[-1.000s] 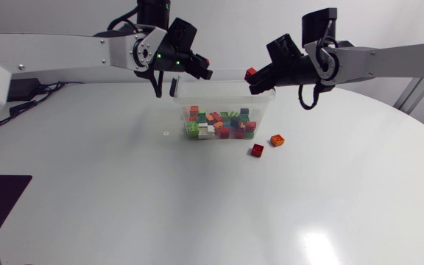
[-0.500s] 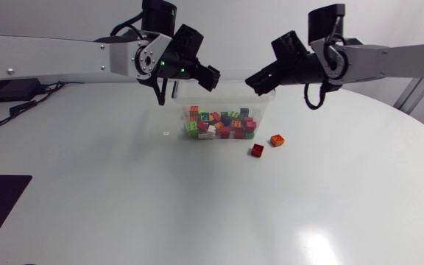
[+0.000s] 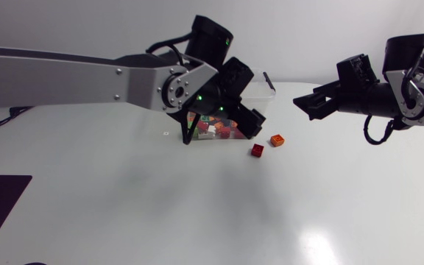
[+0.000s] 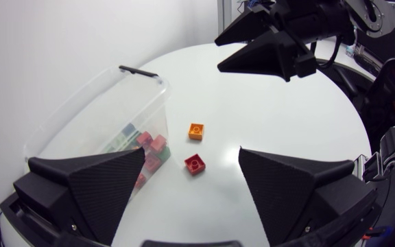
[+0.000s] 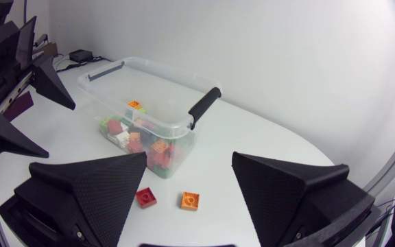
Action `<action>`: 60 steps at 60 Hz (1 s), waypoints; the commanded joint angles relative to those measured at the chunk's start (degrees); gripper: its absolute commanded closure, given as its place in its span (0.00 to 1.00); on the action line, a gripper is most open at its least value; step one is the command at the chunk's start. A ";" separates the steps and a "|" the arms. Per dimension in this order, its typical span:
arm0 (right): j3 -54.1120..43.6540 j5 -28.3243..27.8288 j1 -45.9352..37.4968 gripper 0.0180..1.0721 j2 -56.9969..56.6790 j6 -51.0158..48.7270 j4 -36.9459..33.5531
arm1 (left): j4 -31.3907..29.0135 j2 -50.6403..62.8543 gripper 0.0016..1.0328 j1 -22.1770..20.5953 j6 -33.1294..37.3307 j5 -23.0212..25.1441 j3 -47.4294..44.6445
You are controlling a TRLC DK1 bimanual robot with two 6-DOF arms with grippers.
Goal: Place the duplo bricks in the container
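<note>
The clear plastic container [image 3: 262, 82] holds several coloured duplo bricks [image 3: 219, 129]. A red brick [image 3: 257, 150] and an orange brick [image 3: 277, 140] lie on the table just right of it. My left gripper [image 3: 225, 131] hangs open and empty over the container's right part, hiding much of it. In the left wrist view the red brick [image 4: 195, 163] and orange brick [image 4: 197, 130] lie ahead of the open left gripper [image 4: 192, 152], beside the container [image 4: 108, 103]. My right gripper [image 3: 305, 107] is open and empty, off to the container's right. Ahead of the right gripper [image 5: 189, 158] lie both bricks [image 5: 145, 197].
The container [image 5: 149, 86] has black handles at both ends. In the left wrist view my right gripper [image 4: 266, 51] hovers beyond the two loose bricks. The white table [image 3: 197, 206] stretches wide in front of the container.
Both grippers opened; the red brick in my right gripper is gone from it. My left arm swung right and forward over the container. The right arm drew back to the right.
</note>
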 commanded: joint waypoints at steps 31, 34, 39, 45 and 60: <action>-8.43 2.62 0.42 0.14 8.43 -2.10 10.40 | -14.04 27.44 0.09 -2.80 -14.18 -9.05 22.82; -8.08 3.14 0.68 0.14 10.10 -2.45 11.28 | -15.18 28.94 0.09 -2.71 -14.89 -9.23 24.84; -6.67 3.67 0.94 0.14 13.79 -2.97 12.33 | -16.94 31.93 0.09 -2.71 -15.85 -9.75 28.71; -4.65 3.76 0.86 0.14 18.54 -3.06 14.09 | -18.17 34.21 0.09 -3.06 -16.64 -9.84 31.61; 0.36 3.41 0.06 0.15 28.38 -2.89 16.37 | -19.93 39.75 0.10 -3.68 -18.31 -10.81 38.64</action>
